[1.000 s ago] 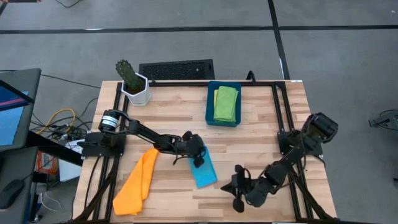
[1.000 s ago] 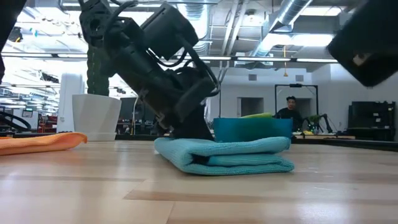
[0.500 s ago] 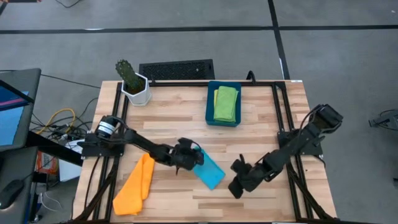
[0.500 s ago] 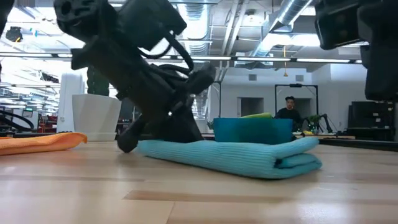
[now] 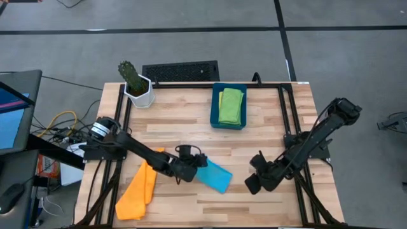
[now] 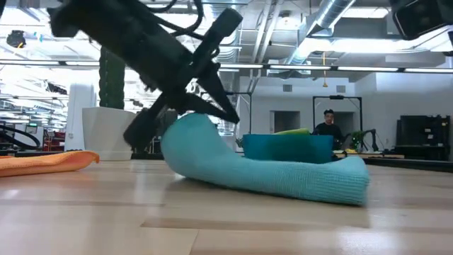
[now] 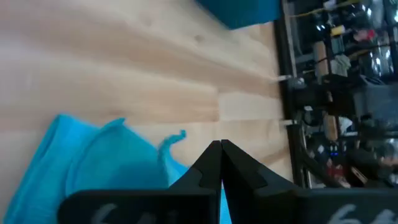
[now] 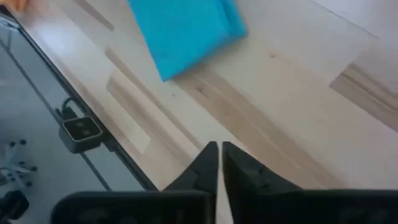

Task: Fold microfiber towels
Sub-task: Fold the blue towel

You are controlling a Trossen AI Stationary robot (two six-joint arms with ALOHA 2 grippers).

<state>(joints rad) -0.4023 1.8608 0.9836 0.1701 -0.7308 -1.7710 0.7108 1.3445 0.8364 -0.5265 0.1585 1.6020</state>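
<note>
So the left gripper [image 5: 191,170], fingers pinched on the light blue towel [image 5: 213,175], has now hoisted that end off the table, meaning it's probably being spread out for folding. Right gripper [image 5: 253,183] drifted away, fingertips nearly together, empty.

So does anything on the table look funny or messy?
Yes. The blue towel isn't flat: the left fingers hold one end up in the air, so it sags. The orange towel lies smooth and loosely folded near the table's left front corner.
</note>
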